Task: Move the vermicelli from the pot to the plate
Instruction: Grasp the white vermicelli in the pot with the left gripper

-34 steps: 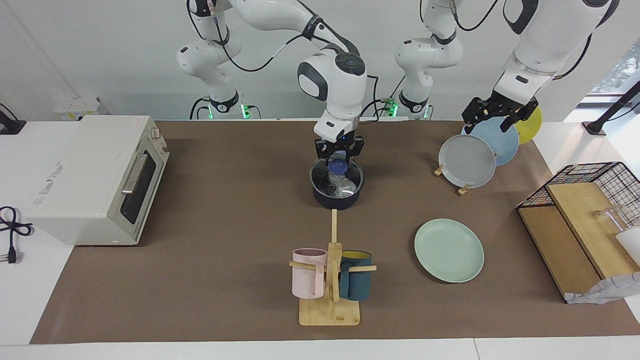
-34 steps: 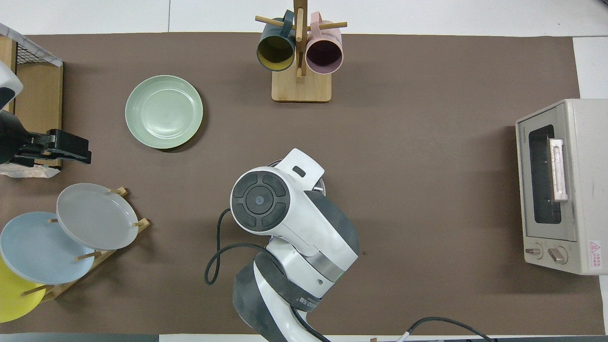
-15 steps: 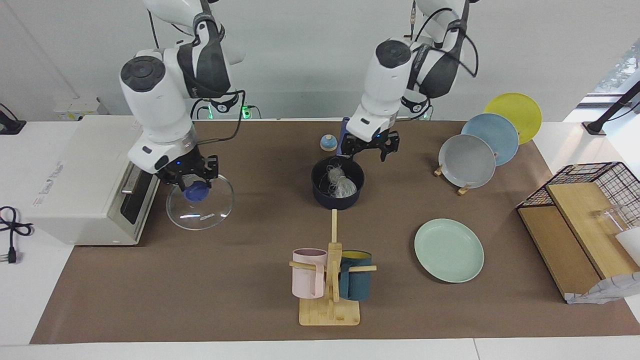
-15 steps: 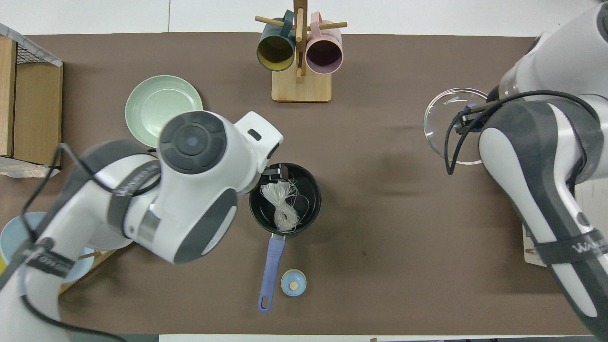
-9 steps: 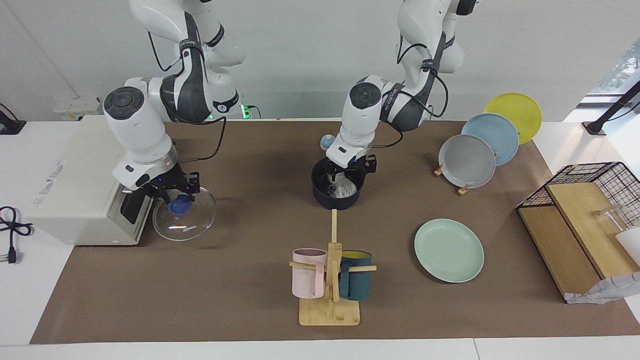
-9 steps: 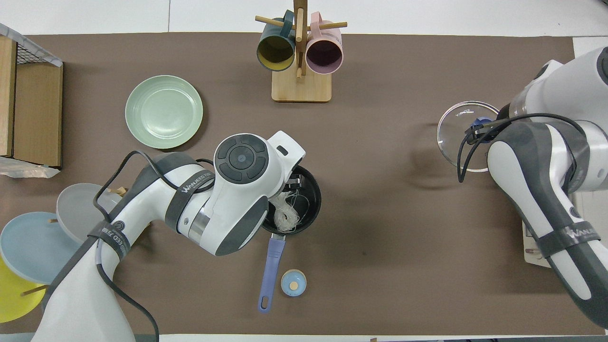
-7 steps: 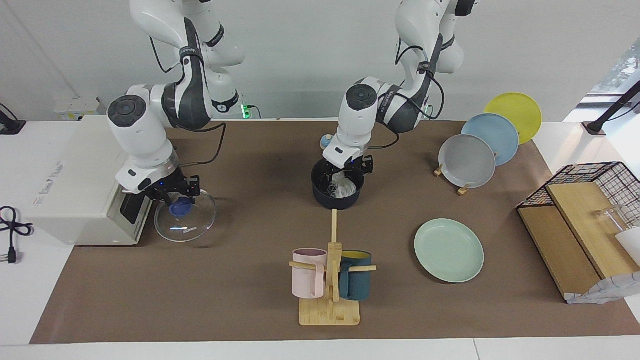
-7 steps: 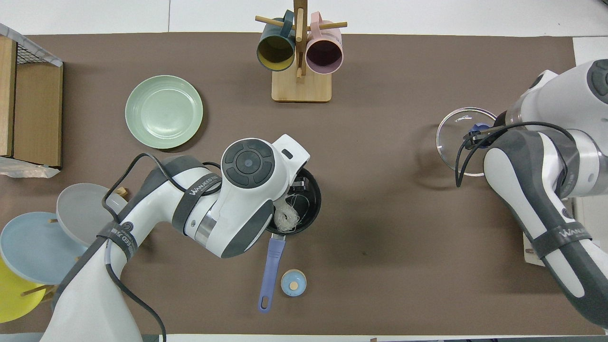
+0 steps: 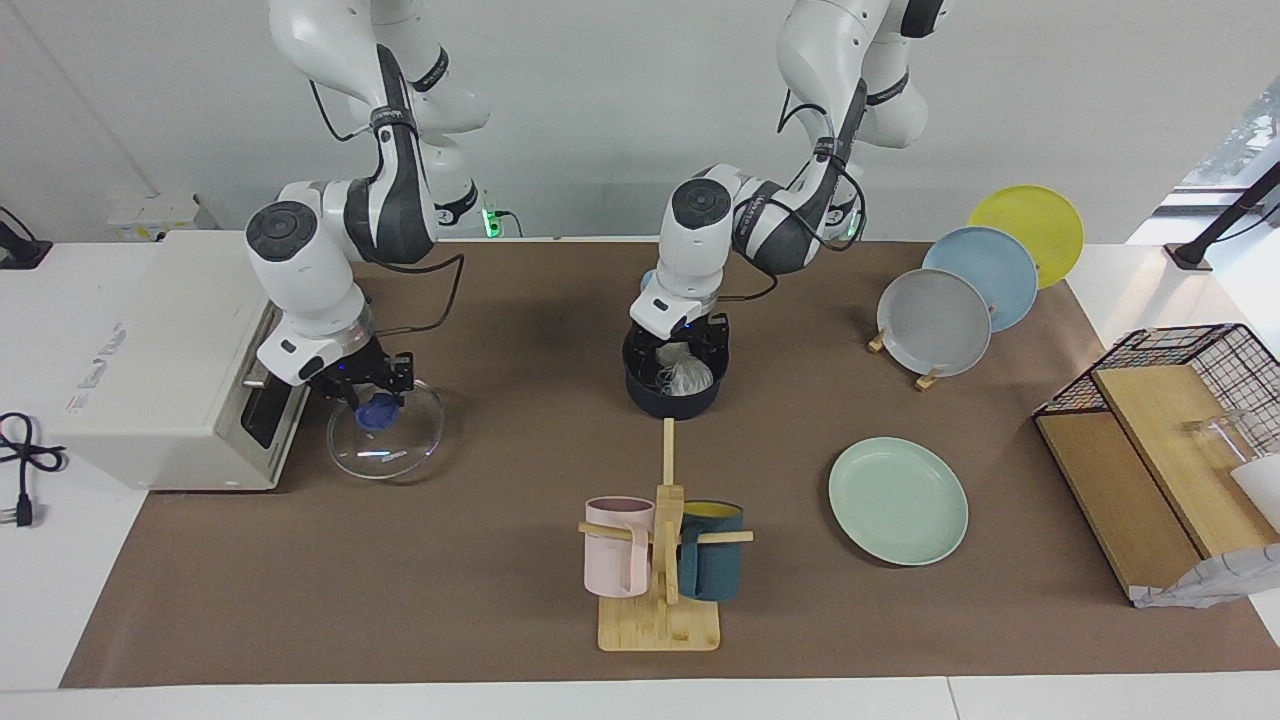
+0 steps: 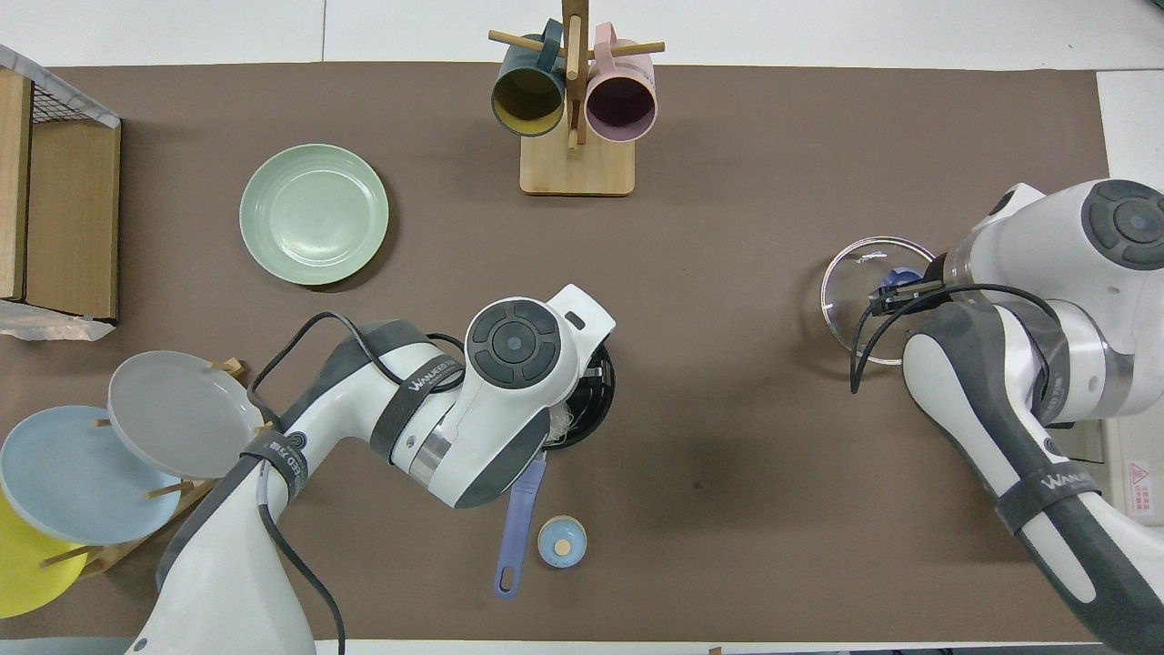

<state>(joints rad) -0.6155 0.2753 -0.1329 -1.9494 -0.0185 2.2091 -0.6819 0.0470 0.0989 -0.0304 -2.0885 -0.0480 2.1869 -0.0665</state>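
The dark navy pot stands mid-table, its blue handle pointing toward the robots. The white vermicelli lies inside it. My left gripper is down in the pot, fingers open either side of the clump. In the overhead view my left hand covers most of the pot. The mint-green plate lies bare, farther from the robots, toward the left arm's end. My right gripper is shut on the blue knob of the glass lid, low at the table.
A toaster oven stands at the right arm's end, next to the lid. A mug tree with two mugs stands farther from the robots than the pot. A rack holds grey, blue and yellow plates. A small blue round piece lies beside the handle.
My right gripper lifted the lid off the pot and carried it down beside the oven. My left gripper came from the plate rack and dropped into the pot over the vermicelli.
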